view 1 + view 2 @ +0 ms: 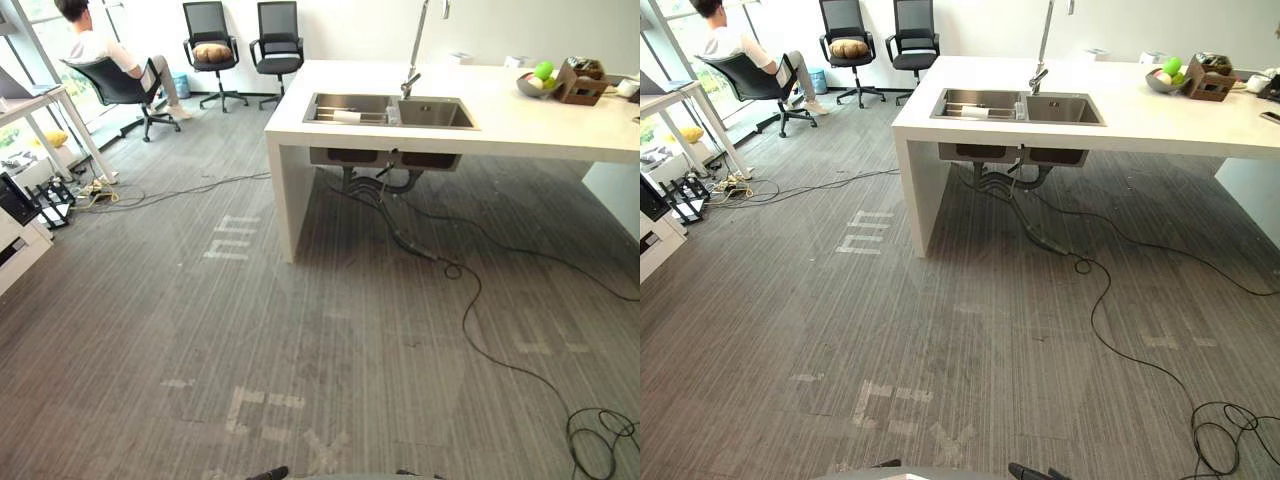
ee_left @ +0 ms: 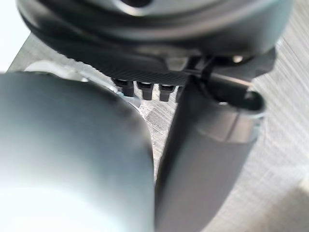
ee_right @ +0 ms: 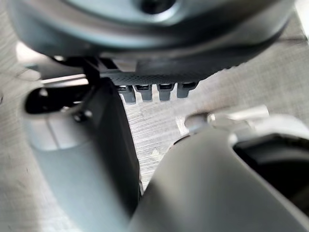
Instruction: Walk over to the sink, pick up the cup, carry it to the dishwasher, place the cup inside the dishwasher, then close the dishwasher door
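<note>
Left eye view places us well apart from the white counter [image 1: 530, 125], with grey carpet between us and the sink [image 1: 432, 113] set into its left part. We take the small white object lying in the left basin for the cup [image 1: 347, 116]; at this range we cannot confirm its shape or whether it lies on its side. The left hand [image 2: 145, 72] and the right hand [image 3: 154, 75] each hang with the fingers in a loose row, apart from the thumb and clasping nothing. We judge the task to be at its first step, the walk to the sink. The principal hazard is the black cable [image 1: 452, 268], which runs from under the sink across the floor toward the near right: a foot that catches it could cause a stumble or drag the line. A second hazard is the counter's white end panel [image 1: 285, 195]; an approach too far left would bring us against its corner. At the sink, the tall faucet [image 1: 417, 45] stands behind the basins, and an arm reaching from the right could strike it. The cup sits low in the basin, so a shallow reach may only push it along. A person [image 1: 100, 50] sits in a chair at the far left, clear of the direct path.
</note>
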Tool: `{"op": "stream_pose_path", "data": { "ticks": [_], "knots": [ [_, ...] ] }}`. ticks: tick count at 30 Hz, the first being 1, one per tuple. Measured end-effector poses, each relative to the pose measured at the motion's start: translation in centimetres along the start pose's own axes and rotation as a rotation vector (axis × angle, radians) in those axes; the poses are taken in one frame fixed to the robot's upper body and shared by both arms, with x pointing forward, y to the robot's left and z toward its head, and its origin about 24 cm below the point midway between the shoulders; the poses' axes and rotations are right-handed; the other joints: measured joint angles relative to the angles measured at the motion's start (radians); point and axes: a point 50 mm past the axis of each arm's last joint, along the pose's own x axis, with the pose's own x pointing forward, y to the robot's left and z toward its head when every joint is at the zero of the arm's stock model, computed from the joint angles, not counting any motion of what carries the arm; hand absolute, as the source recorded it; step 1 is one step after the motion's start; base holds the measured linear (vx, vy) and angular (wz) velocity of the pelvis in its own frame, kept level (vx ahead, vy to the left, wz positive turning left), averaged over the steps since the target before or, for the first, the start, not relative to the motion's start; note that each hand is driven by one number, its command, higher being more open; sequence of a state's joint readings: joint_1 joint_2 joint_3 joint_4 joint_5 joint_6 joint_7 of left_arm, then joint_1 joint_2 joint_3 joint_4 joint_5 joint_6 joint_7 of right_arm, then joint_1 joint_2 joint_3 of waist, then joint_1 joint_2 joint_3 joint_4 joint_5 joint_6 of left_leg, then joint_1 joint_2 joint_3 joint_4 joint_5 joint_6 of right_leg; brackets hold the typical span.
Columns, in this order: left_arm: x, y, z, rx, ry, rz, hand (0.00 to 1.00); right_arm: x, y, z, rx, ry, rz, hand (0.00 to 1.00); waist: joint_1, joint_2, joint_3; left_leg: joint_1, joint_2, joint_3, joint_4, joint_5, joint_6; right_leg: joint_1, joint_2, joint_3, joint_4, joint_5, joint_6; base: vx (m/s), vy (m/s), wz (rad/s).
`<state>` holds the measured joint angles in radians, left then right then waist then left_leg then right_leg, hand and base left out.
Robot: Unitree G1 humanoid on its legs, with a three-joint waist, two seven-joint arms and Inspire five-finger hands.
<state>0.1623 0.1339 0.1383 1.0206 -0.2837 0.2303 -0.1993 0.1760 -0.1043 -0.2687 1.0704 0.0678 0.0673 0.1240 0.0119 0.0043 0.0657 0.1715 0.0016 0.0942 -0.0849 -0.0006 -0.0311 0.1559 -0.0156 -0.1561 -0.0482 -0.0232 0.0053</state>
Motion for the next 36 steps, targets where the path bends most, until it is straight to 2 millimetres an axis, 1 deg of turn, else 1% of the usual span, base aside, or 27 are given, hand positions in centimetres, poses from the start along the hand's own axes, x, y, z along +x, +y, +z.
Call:
{"op": "stream_pose_path", "data": {
  "ticks": [2,3,4,10,20,28,36],
  "knots": [
    [0.0,-0.1,0.5,0.032,-0.037,0.012,1.0,0.1,0.1,0.4,-0.016,-0.01,-0.001,1.0,0.0,0.003,0.013,-0.005,0.001,-0.003,0.0,0.0,0.0,0.0,0.001,-0.004,-0.004,0.0,0.0,0.01,-0.025,0.04],
    [0.0,0.0,0.7,0.045,-0.056,0.024,1.0,0.1,0.2,0.4,-0.017,-0.012,0.002,1.0,0.0,-0.003,0.021,-0.005,0.002,-0.003,0.0,0.0,0.0,0.0,0.003,-0.005,-0.005,-0.001,0.001,0.01,-0.031,0.02],
    [0.0,0.0,0.9,0.067,-0.072,0.037,1.0,0.1,0.2,0.5,-0.019,-0.014,0.005,1.0,0.0,0.002,0.023,-0.005,0.003,-0.003,0.0,0.0,-0.001,0.001,0.004,-0.006,-0.005,-0.001,0.002,0.0,-0.03,0.02],
    [0.0,0.0,1.3,0.106,-0.122,0.07,1.0,0.1,0.2,0.2,0.015,0.011,0.037,1.0,-0.001,-0.002,0.028,0.003,0.003,-0.003,0.0,0.0,-0.001,0.01,0.004,-0.006,-0.005,-0.001,0.003,-0.03,-0.01,0.0],
    [-0.1,0.8,0.3,0.059,-0.105,0.154,1.0,0.0,0.2,-0.3,0.091,0.024,0.078,1.0,-0.001,-0.004,0.027,0.015,0.004,-0.004,-0.005,0.003,0.002,0.019,0.005,-0.008,-0.004,-0.001,0.003,-0.05,-0.018,0.0],
    [-0.2,1.0,0.2,-0.035,-0.182,0.19,1.0,0.0,0.4,-0.2,0.104,-0.031,0.099,1.0,-0.001,-0.013,0.034,0.021,0.002,-0.018,-0.005,0.003,0.002,0.035,0.004,-0.02,-0.008,-0.001,0.003,-0.02,-0.021,0.05],
    [-0.3,0.8,0.3,-0.033,-0.23,0.185,1.0,0.0,0.5,-0.2,0.096,-0.044,0.118,1.0,-0.001,-0.014,0.037,0.026,0.001,-0.029,-0.006,0.008,0.003,0.044,0.002,-0.03,-0.006,-0.001,0.003,-0.05,-0.02,0.04]
  ]
}}
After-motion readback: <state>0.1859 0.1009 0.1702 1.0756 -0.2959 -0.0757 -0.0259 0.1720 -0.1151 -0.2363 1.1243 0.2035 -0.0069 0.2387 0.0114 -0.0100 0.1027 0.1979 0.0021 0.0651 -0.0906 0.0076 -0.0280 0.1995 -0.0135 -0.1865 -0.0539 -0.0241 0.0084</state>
